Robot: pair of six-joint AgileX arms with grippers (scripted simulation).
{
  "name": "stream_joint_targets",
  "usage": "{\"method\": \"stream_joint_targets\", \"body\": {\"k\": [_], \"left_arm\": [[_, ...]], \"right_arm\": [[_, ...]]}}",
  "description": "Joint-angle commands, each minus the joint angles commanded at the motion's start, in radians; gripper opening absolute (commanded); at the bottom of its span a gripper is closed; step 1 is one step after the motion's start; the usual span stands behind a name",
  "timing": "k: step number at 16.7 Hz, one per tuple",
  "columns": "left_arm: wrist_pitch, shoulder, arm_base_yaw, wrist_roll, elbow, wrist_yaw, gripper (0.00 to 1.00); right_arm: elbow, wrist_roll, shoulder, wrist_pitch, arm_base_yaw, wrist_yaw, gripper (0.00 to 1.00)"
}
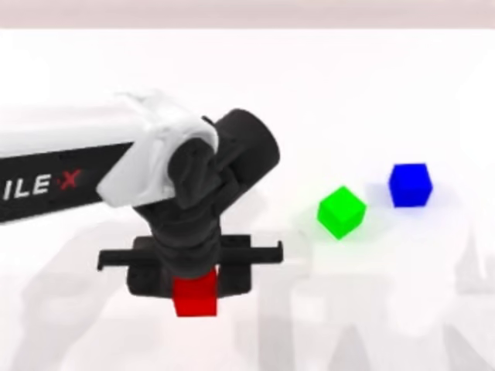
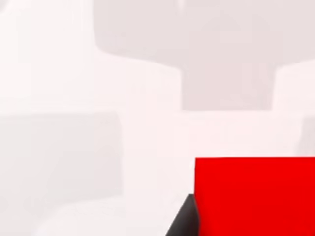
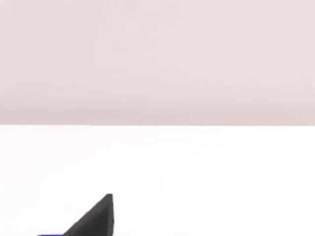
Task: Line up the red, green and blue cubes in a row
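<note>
Left black two-finger gripper (image 1: 193, 287): reaching from the table's left, pointing downward, fingers closed on the small bright red cube (image 1: 194, 296) at the near-centre of the white table (image 1: 348, 93). Bright green cube (image 1: 341, 212) and deep blue cube (image 1: 410, 185): sitting apart, right of it. Right gripper: state not discernible.

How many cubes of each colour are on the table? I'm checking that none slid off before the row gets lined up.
red cube: 1, under the left gripper
green cube: 1, free on the table
blue cube: 1, free, to the right of the green one
Total: 3 cubes
</note>
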Motion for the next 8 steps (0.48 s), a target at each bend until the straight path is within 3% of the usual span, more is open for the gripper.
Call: {"method": "stream_joint_targets", "body": {"k": [4,8], "left_arm": [[0.146,0.051,-0.001,0.002,-0.094,0.0,0.0],[0.167,0.061,-0.002,0.002,-0.11,-0.001,0.0]], "right_arm": [[0.0,0.0,0.0,0.0,0.0,0.0,1.0],[0.0,0.0,0.0,0.0,0.0,0.0,1.0]]}}
